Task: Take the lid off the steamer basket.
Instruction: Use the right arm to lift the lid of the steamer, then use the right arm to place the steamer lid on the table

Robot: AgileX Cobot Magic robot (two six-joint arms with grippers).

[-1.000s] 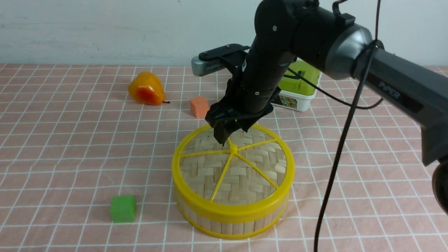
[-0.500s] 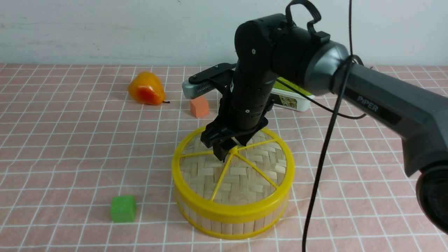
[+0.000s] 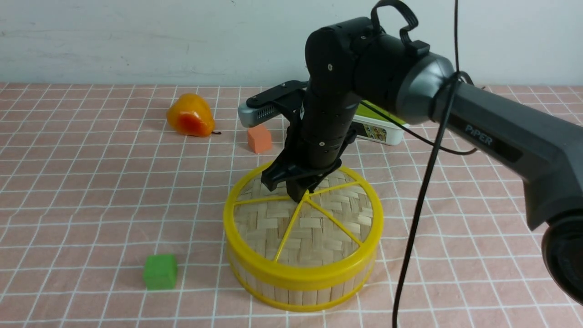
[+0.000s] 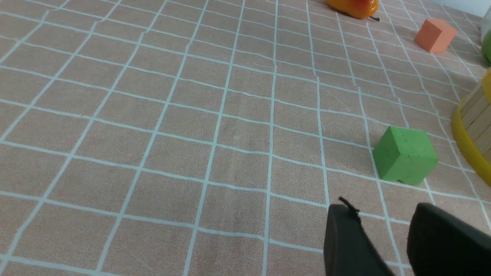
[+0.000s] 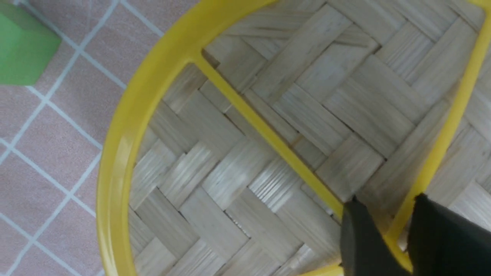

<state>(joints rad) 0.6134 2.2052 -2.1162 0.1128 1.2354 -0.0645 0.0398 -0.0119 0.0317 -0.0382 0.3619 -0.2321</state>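
Right claw (image 3: 298, 196) narrow, pinching the centre knob of the lid (image 3: 314, 228) straight below it; lid flat on steamer basket (image 3: 296, 294), near desk (image 3: 91, 205) front edge

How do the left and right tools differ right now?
The right tool is down at the centre of the lid; the left tool is over the checked cloth, near the green cube. The right tool's jaws flank the lid's yellow hub; the left tool's have nothing between them. Both are black, with jaws a narrow gap apart.
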